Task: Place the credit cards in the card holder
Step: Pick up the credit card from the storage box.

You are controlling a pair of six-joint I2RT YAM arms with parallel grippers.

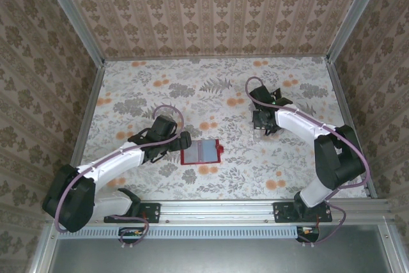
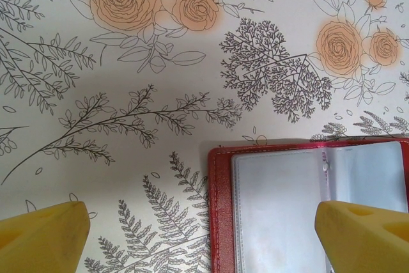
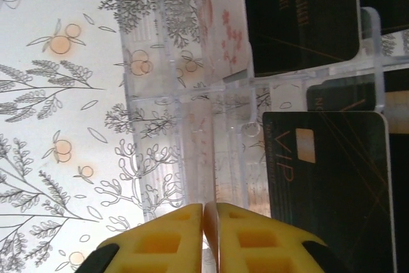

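my left gripper (image 2: 202,215) hangs with its yellow fingers wide apart over the open red card holder (image 1: 201,151) at mid table (image 1: 192,94). my right gripper (image 3: 204,218) has its fingers pressed together at the clear rack (image 3: 166,132), beside a black credit card (image 3: 329,183); whether anything is pinched between them i cannot tell.

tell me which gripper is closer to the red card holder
Left. The left gripper is right at the left edge of the card holder. The right gripper is farther off, to its right and further back, at the clear rack.
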